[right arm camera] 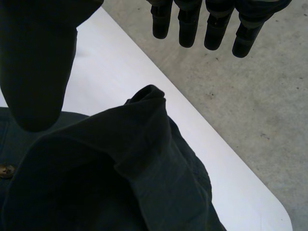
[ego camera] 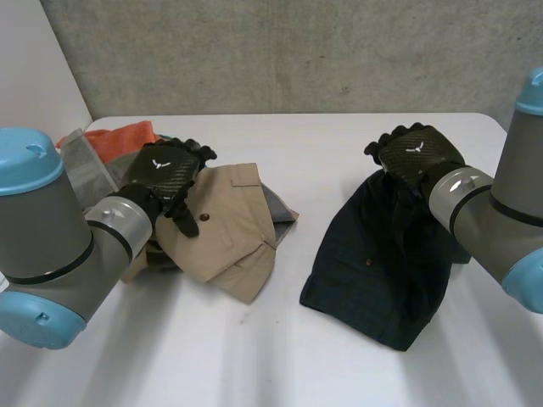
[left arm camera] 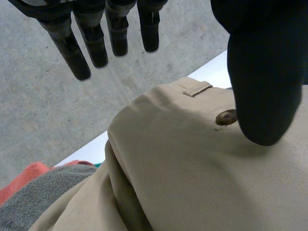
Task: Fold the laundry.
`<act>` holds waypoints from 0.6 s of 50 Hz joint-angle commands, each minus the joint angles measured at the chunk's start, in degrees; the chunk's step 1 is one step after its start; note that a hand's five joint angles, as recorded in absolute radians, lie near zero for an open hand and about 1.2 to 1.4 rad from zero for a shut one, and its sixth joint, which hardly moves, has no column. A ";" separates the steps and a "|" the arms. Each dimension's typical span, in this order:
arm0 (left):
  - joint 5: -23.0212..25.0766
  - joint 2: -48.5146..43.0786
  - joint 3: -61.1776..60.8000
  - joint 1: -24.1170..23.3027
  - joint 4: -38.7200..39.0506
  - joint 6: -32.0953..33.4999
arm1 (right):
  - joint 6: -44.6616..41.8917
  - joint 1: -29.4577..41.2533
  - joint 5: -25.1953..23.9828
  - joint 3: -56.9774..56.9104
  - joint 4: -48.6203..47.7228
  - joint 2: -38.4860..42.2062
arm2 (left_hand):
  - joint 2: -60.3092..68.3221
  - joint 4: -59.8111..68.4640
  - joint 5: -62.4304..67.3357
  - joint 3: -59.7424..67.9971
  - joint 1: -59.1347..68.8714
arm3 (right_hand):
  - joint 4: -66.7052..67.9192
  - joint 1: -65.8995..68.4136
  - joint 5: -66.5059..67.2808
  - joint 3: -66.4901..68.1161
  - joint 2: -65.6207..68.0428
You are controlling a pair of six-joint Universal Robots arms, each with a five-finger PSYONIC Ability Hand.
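Tan shorts point(ego camera: 229, 233) lie folded on the left of the white table point(ego camera: 288, 136), on top of a grey cloth. My left hand point(ego camera: 167, 174) hovers above their far-left part, open, fingers point(left arm camera: 79, 45) straight and thumb above a button point(left arm camera: 226, 117) on the tan shorts point(left arm camera: 192, 173). Dark navy shorts point(ego camera: 382, 254) lie on the right. My right hand point(ego camera: 416, 157) hangs above their far edge, open, fingers point(right arm camera: 187, 29) straight, holding nothing. A raised fold of the navy shorts point(right arm camera: 125, 168) sits under its palm.
An orange cloth point(ego camera: 123, 137) and a grey towel point(ego camera: 280, 208) lie in a pile under and behind the tan shorts. A grey cloth sits at the table's far left. A grey wall stands behind the table.
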 commanded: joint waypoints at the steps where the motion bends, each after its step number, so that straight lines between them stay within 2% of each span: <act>1: 1.93 -3.82 0.09 1.26 0.15 3.66 | -1.18 0.15 -0.22 2.24 -2.81 0.83 | -5.18 -4.89 -4.71 -5.06 -4.48 | -1.78 -2.64 -2.48 -1.82 -1.72; 7: 3.61 -9.28 1.66 2.93 0.24 15.27 | -1.62 0.33 -0.31 2.51 -3.25 1.10 | -5.18 -4.89 -4.71 -5.06 -4.48 | -1.78 -2.64 -2.48 -1.82 -1.72; 8: 3.52 -10.59 2.54 2.84 0.33 18.42 | -1.71 0.41 -0.31 2.60 -3.34 1.01 | -0.71 -0.42 -0.24 -0.59 -0.02 | -1.78 -2.64 -2.48 -1.82 -1.72; 11: 3.00 -12.97 4.74 2.84 0.51 22.57 | -1.88 0.59 -0.40 2.77 -3.52 1.10 | 30.23 30.52 30.70 30.35 30.92 | -1.78 -2.64 -2.48 -1.82 -1.72; 12: 1.60 -14.10 7.01 2.93 0.59 24.50 | -1.97 0.59 -0.40 2.86 -3.78 1.10 | 56.50 56.79 56.97 56.62 57.20 | -1.78 -2.64 -2.48 -1.82 -1.72; 13: 0.46 -14.55 8.42 3.19 0.68 25.12 | -2.06 0.59 -0.40 2.86 -3.95 1.10 | 64.74 65.03 65.21 64.86 65.43 | -1.78 -2.64 -2.48 -1.82 -1.72; 14: -1.12 -14.64 9.74 3.80 0.77 25.30 | -2.15 0.59 -0.40 2.86 -4.04 1.01 | 64.82 65.11 65.29 64.94 65.52 | -1.78 -2.64 -2.48 -1.82 -1.72; 15: -5.14 -14.03 12.45 5.72 1.20 24.61 | -2.32 0.59 -0.40 3.04 -4.22 0.83 | 64.82 65.11 65.29 64.94 65.52 | -1.78 -2.64 -2.48 -1.82 -1.72; 18: -12.70 -10.97 18.16 9.85 2.96 20.23 | -2.85 0.50 -0.40 3.30 -4.57 0.57 | 64.82 65.11 65.29 64.94 65.52 | -1.78 -2.64 -2.48 -1.82 -1.72; 19: -13.78 -10.34 19.85 10.83 3.66 18.90 | -3.02 0.50 -0.40 3.30 -4.57 0.57 | 64.82 65.11 65.29 64.94 65.52 | -1.78 -2.64 -2.48 -1.82 -1.72; 24: -13.00 -12.52 30.57 17.42 5.60 14.76 | -3.99 0.59 -0.48 3.48 -4.75 0.31 | 64.82 65.11 65.29 64.94 65.52 | -1.78 -2.64 -2.48 -1.82 -1.72; 30: -14.84 -25.70 48.05 23.05 1.30 19.85 | -4.61 0.94 -0.57 4.35 -5.27 0.13 | 64.82 65.11 65.29 64.94 65.52 | -1.78 -2.64 -2.48 -1.82 -1.72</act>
